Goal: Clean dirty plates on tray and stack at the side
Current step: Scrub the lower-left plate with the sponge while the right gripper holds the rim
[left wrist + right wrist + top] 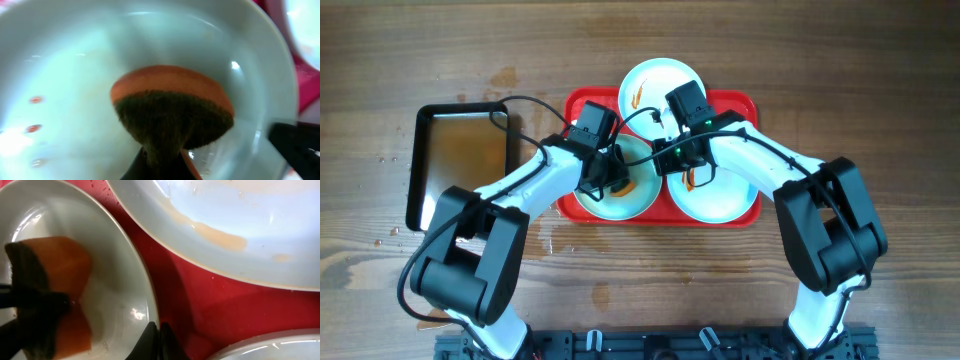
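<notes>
Clamped on a sponge (pixel 172 117), the left gripper (pixel 161 167) presses into the lower-left plate (pixel 620 205) as the right gripper (pixel 156 339) pinches its rim; hard scrubbing could wrench it loose.

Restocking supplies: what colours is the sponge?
Sponge: orange with dark green scourer; clearest in left wrist view.

The brown table (pixel 880 60) is matt, grained wood. The round white plates (pixel 642 82) are glossy and smooth; the orange foam sponge's (pixel 172 82) dark-green face is rough and fibrous.
</notes>
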